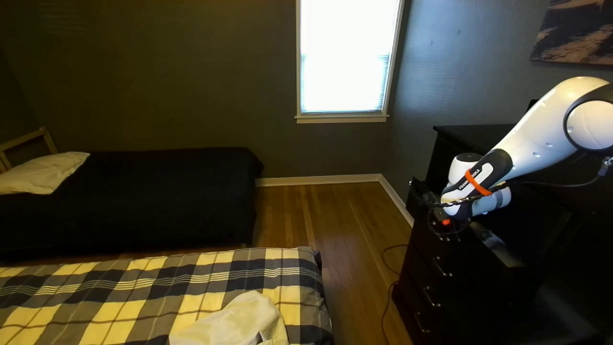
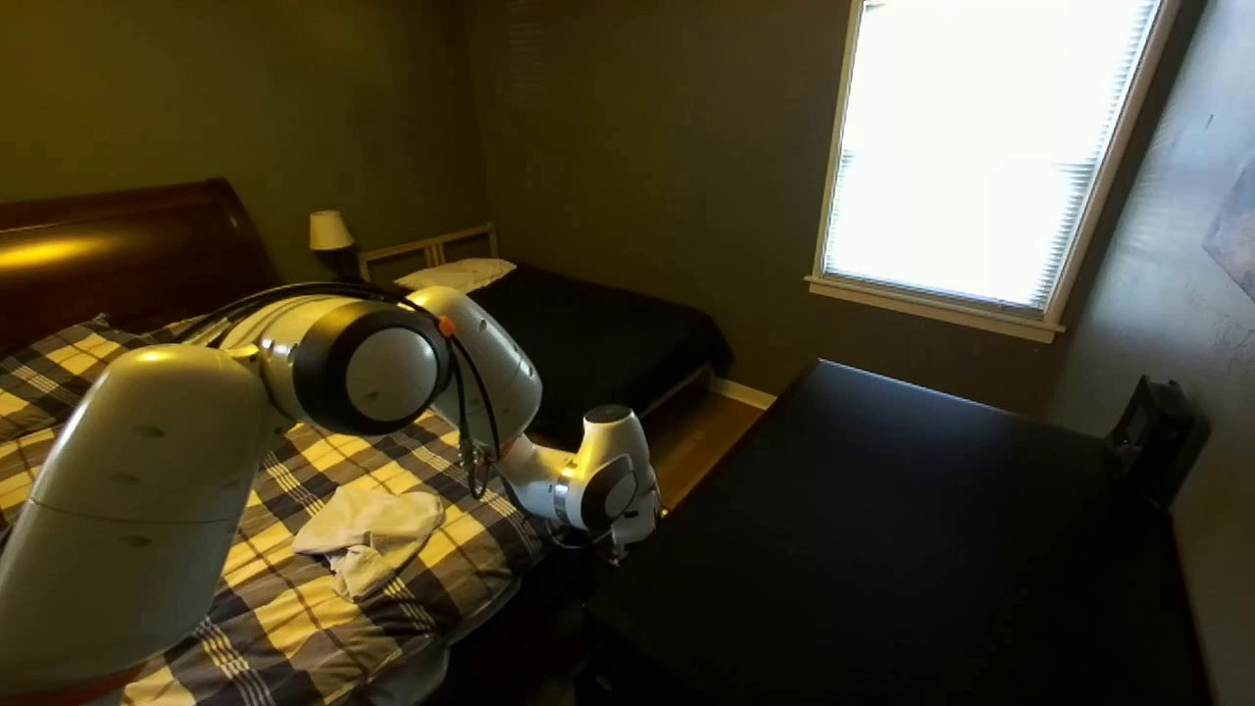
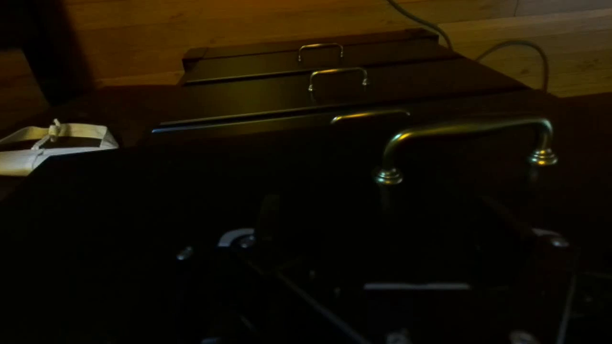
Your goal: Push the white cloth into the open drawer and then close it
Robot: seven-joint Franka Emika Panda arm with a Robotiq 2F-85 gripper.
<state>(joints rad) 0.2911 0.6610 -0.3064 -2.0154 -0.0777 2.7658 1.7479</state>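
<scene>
In an exterior view, a whitish cloth, its texture lost in shadow, is seen at the open top drawer of a smooth black dresser; a second, softly rumpled pale cloth is laid on a plaid bedspread. The glossy white arm, circled by an orange band, is slanted down from the right, its wrist bent over the drawer. One window is counted. In an exterior view, the pale cloth is shown in deep folds; the arm is arched, elbow raised, wrist lowered beside the flat, matte dresser top. One tapered lamp is counted. In the wrist view, rounded metal handles are fixed to dark drawer fronts, and at the left a white fabric strip is knotted into a loop; whether it is part of the whitish cloth cannot be told. The gripper is sunk in darkness but, as far as can be made out, released, its two fingers held well apart near the nearest handle. Four handles are counted.
</scene>
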